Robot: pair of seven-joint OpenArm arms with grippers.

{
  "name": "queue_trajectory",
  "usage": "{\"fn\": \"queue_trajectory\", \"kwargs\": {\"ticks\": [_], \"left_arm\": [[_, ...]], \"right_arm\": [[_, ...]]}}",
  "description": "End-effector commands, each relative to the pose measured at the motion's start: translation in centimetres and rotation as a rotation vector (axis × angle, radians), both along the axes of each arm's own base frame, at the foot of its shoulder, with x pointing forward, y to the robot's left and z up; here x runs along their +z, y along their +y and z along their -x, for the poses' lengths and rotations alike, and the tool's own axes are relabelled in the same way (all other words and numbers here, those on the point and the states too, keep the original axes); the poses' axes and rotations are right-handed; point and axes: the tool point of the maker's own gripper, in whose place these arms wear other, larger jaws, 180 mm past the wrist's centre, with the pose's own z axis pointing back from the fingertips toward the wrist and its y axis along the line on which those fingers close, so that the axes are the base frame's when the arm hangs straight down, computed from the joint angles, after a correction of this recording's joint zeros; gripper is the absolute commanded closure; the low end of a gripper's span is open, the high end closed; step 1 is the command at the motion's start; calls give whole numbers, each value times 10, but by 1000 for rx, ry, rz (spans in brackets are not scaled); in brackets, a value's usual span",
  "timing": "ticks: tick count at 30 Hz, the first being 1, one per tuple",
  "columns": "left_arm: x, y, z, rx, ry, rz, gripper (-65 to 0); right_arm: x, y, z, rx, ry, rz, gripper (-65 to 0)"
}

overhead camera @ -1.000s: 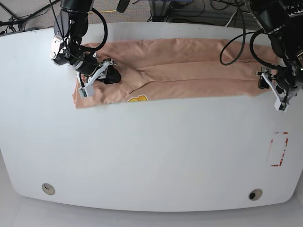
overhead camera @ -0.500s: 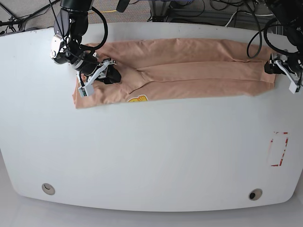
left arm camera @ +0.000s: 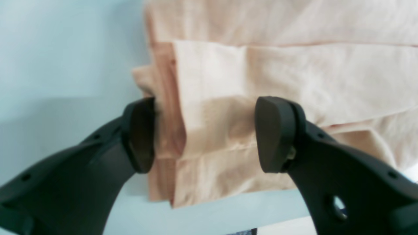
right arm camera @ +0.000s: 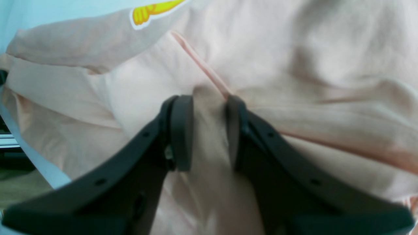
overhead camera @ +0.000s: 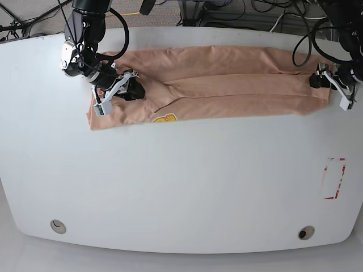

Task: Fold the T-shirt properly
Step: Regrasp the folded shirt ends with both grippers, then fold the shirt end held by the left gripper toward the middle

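Note:
The peach-pink T-shirt (overhead camera: 227,79) lies folded into a long strip along the back of the white table (overhead camera: 181,187), its yellow patch (overhead camera: 165,118) on the front edge near the left end. My right gripper (overhead camera: 135,90) rests on that left end, and the right wrist view shows it (right arm camera: 207,130) shut on a raised ridge of T-shirt (right arm camera: 294,49) just below the patch (right arm camera: 156,8). My left gripper (overhead camera: 329,85) is at the strip's right end. There it (left arm camera: 204,133) stands partly open, straddling the layered edge of the T-shirt (left arm camera: 294,75), one pad (left arm camera: 140,133) touching the cloth.
A red-outlined rectangle (overhead camera: 333,178) is marked on the table near its right edge. Two round holes (overhead camera: 57,226) (overhead camera: 305,233) sit near the front edge. Black cables (overhead camera: 238,11) hang behind the back edge.
My left gripper has moved back a little at the shirt's right end. The right gripper and the shirt have stayed where they were.

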Motion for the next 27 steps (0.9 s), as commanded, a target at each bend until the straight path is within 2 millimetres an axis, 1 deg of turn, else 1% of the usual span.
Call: {"fn": "queue_trajectory", "kwargs": {"ticks": [1,6,11,18,20,21,24,26,27], "left_arm": [[9,17,-2,10,-11,-28,-424],[14,26,-8,22,-58,-38,-425],[0,26,0,43,-19,-6,-425],[-15,1,1,-31,29,20,-419],[-18,-4,1,-51,40,22,-403],[-19,-6,1,-56,43,23,-379],[-21,-8,1,-64,47,25,-217],[-23,-13,1,-63,47,37,-63],[-24,-17,2,-67,47,42,-14]], "right_arm": [[-10,-9,9,13,56,61,-173],[-11,-10,10,12,59,61,-173],[-10,-9,9,11,56,58,-173],[-10,-8,9,11,58,56,-173],[-10,-8,8,11,55,57,-173],[-10,-8,9,12,55,57,-173],[-10,-8,9,11,56,55,-173],[-10,-9,9,10,58,56,-173],[-10,-9,9,10,58,58,-173]]}}
